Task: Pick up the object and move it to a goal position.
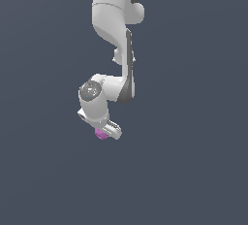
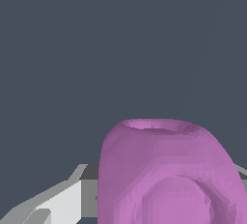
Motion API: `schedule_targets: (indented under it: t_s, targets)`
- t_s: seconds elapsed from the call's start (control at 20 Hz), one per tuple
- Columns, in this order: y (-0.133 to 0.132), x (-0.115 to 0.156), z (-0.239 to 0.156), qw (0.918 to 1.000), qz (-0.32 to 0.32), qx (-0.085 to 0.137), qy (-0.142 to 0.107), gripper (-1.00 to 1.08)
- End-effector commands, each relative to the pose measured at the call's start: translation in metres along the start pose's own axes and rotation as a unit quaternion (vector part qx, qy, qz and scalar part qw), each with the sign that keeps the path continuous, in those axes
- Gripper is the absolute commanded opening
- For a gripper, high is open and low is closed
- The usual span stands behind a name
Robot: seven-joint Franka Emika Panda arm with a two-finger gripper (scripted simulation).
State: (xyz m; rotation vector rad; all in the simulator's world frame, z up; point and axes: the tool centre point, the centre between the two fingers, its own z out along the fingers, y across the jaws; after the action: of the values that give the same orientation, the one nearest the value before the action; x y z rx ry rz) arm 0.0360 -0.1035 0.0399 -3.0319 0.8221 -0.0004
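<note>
The object (image 1: 100, 134) is a small purple-pink bumpy lump, showing just under the white hand of the arm in the exterior view. My gripper (image 1: 105, 132) is around it and hides most of it. In the wrist view the object (image 2: 164, 165) fills the space between the jaws. One white finger (image 2: 58, 201) with a dark pad presses against its side, and only a sliver of the other finger shows at the picture's edge. The gripper is shut on the object.
The white arm (image 1: 114, 30) reaches down from the top of the exterior view. A plain dark blue-grey surface (image 1: 193, 161) lies all around. No goal marker or other object shows.
</note>
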Motion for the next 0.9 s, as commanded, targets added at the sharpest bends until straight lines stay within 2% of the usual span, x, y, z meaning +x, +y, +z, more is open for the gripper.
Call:
schedule_targets:
  t_s: [0.0,0.4,0.85]
  targets:
    - [0.000,0.000,0.000,1.0000,0.000,0.000,0.000,-1.00]
    - [-0.017,0.004,-0.021,1.0000,0.000,0.000,0.000,-1.00]
    - [-0.063,0.016,-0.076,1.0000,0.000,0.000,0.000,-1.00]
